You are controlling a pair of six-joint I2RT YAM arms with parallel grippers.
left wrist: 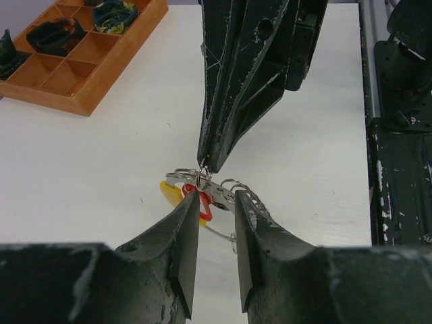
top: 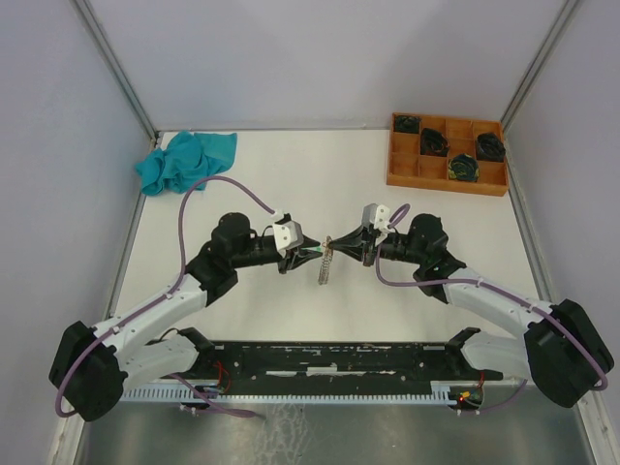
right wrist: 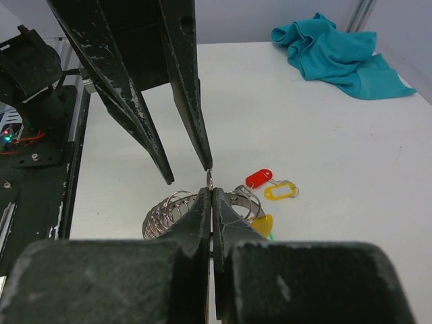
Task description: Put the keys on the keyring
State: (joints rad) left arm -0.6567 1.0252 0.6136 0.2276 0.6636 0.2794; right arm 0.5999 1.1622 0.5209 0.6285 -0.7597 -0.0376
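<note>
The silvery ribbed keyring [top: 327,263] hangs upright between my two grippers at mid-table. My right gripper [right wrist: 211,192] is shut on a small loop of the keyring [right wrist: 165,210], and its yellow tag [right wrist: 264,225] hangs to the right with a sliver of green beside it. My left gripper [left wrist: 214,202] is open, its fingertips on either side of the keyring [left wrist: 244,196], one tip touching the small loop. A red-tagged key [right wrist: 258,178] and a pale yellow-tagged key [right wrist: 280,192] lie on the table just beyond. The red tag [left wrist: 200,204] shows between my left fingers.
An orange wooden tray [top: 446,184] holding black coils stands at the back right and shows in the left wrist view [left wrist: 81,101]. A teal cloth [top: 184,160] lies at the back left. The black base rail [top: 329,368] runs along the near edge.
</note>
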